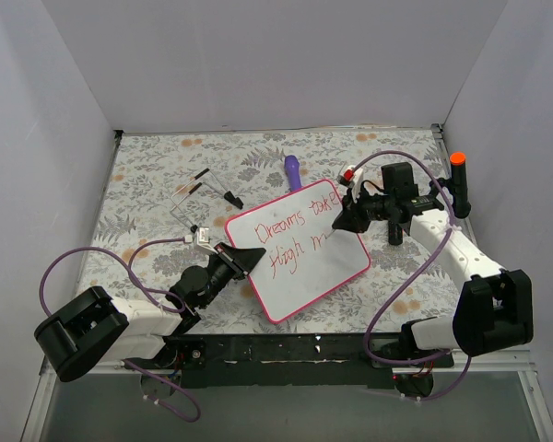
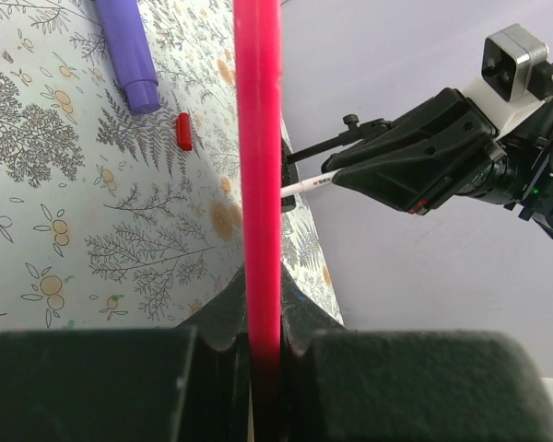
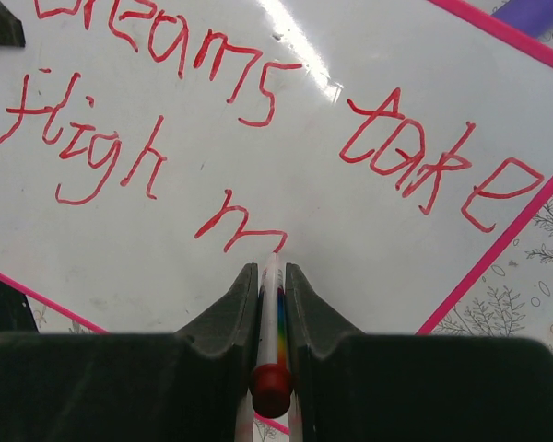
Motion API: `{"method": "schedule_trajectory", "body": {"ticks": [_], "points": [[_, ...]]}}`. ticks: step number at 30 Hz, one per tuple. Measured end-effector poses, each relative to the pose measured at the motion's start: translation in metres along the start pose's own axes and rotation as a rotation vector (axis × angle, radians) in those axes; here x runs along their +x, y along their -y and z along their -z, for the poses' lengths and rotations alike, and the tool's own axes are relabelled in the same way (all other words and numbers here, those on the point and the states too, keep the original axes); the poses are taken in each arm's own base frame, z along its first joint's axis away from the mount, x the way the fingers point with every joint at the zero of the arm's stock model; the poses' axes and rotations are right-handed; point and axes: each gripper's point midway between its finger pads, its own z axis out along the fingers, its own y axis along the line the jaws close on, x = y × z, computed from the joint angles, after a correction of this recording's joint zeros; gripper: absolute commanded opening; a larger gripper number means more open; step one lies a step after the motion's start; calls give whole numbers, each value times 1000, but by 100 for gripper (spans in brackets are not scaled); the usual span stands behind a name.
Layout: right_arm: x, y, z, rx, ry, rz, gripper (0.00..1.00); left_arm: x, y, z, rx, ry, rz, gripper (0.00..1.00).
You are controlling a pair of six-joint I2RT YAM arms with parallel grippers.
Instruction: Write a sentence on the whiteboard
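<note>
Table: covered with a floral cloth [image 1: 157, 166], white walls on three sides.
Whiteboard [image 1: 309, 272]: held up in the air above the middle of the cloth, turned at an angle, between the two arms. Its pink-red frame [image 2: 258, 138] runs straight up the left wrist view.
Right gripper [image 1: 344, 221]: over the board's right part, beside the upper right corner. Its jaws are closed tight on a marker [image 3: 272, 308], which lies in the groove between them.
Left gripper [image 2: 261, 308]: at the board's left edge, jaws clamped on the frame, one finger on each side of the rim.
Sentence [image 3: 258, 92]: red handwriting. The top line reads "Dreams take"; the lower line looks like "fligh" and then an m-shaped stroke.
Sentence against right gripper: the marker's tip touches the board at the end of that m-shaped stroke, just ahead of the fingertips; the other words lie farther out.
Purple stick [image 1: 293, 171]: on the cloth just beyond the board's far edge.
Small red piece [image 2: 183, 131]: on the cloth near the purple stick; what it is cannot be told.
</note>
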Motion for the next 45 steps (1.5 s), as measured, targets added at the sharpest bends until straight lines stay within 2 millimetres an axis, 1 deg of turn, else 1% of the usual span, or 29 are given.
{"method": "schedule_trajectory", "body": {"ticks": [3,6,19,23,30,36,38,40,45], "points": [[7,-6,3,-6,-14,1,1,0,0,0,1,0,0,0],[10,-9,4,-15,-18,1,1,0,0,0,2,-2,-1,0],[9,-21,1,-76,-9,-22,1,2,1,0,5,-10,0,0],[7,-21,-1,-83,-6,-42,1,2,1,0,4,-10,1,0],[-5,-14,-4,-73,17,-44,1,2,1,0,6,-9,0,0],[-11,-12,-4,-70,28,-39,1,1,1,0,9,-8,0,0],[-13,-13,-1,-71,36,-35,1,1,1,1,9,-8,0,0],[-20,-16,5,-69,58,-18,1,2,1,1,8,-8,0,0],[-43,-21,34,-26,143,46,1,1,2,2,14,-5,-1,0]]}}
